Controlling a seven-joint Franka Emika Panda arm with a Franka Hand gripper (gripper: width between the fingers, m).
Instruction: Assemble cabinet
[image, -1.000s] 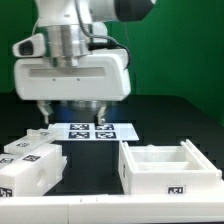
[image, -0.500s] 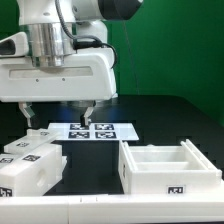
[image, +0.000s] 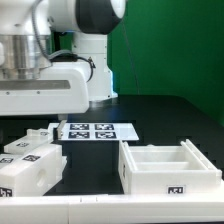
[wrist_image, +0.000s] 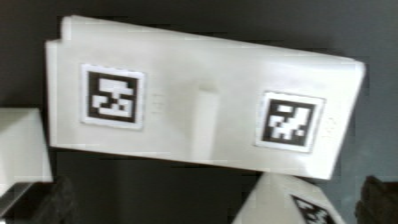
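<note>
The cabinet lies in loose white parts. In the exterior view an open box part (image: 170, 166) stands at the front right, and tagged panel pieces (image: 28, 165) lie stacked at the front left. The arm's white hand (image: 45, 92) hangs over the left pieces; only one of its fingers shows there. In the wrist view a white panel with two tags (wrist_image: 196, 95) lies below my gripper (wrist_image: 199, 205). The dark fingertips (wrist_image: 25, 205) sit far apart at the picture's corners, holding nothing. Another tagged white piece (wrist_image: 299, 200) shows between them, lower down.
The marker board (image: 95, 131) lies flat on the black table behind the parts. A green backdrop stands at the rear. A further white piece (wrist_image: 15, 140) shows at the edge of the wrist view.
The arm has swung toward the exterior view's left, over the left pieces. Its open fingers, seen earlier above the marker board, are no longer both in sight in that view.
</note>
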